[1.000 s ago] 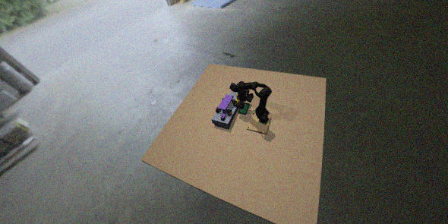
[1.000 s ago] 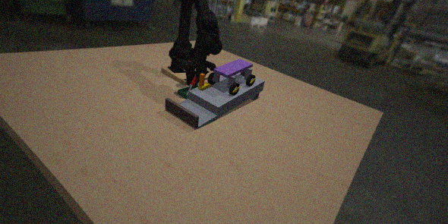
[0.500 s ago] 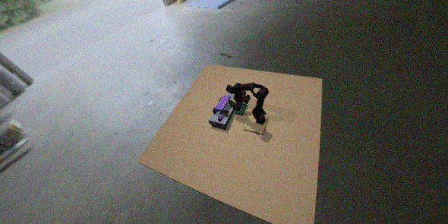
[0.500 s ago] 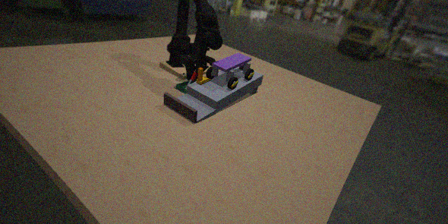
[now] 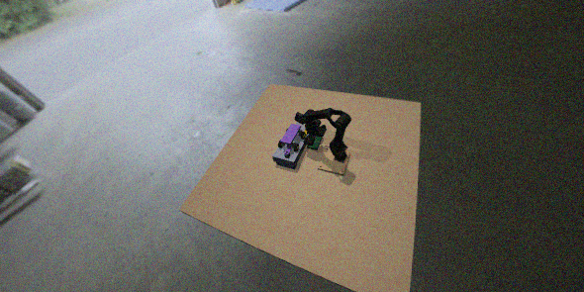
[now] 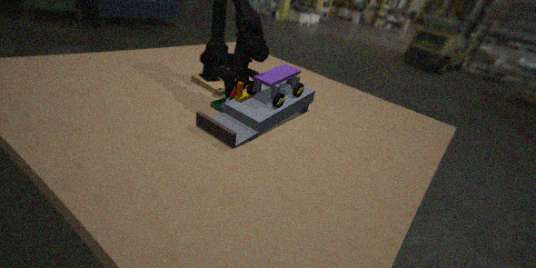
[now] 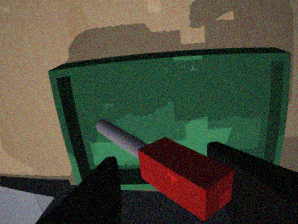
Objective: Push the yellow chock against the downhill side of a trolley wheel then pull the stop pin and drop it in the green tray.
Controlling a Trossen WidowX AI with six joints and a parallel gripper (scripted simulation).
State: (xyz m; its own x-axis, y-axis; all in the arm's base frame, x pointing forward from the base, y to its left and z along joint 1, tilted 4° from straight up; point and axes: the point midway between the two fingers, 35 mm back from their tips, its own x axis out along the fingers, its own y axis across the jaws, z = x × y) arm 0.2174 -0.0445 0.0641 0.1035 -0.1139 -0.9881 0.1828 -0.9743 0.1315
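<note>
The purple-topped trolley [image 5: 292,134] [image 6: 277,74] stands on the grey ramp [image 5: 288,159] [image 6: 254,113]. The yellow chock with the orange handle [image 6: 241,92] sits on the ramp at the trolley's downhill side, close to a wheel. My gripper [image 7: 162,159] [image 6: 233,85] [image 5: 310,135] hangs over the green tray [image 7: 63,99] [image 6: 218,104] [image 5: 315,144] beside the ramp. Its fingers stand apart. The stop pin [image 7: 186,179] lies tilted and loose between them, its red head towards the camera and its grey shaft pointing down into the tray.
The ramp has a low dark wall [image 6: 215,129] at its downhill end. The arm's base [image 5: 340,153] [image 6: 213,64] stands on a small wooden plate behind the tray. All of it rests on a tan board [image 5: 317,211] [image 6: 136,171].
</note>
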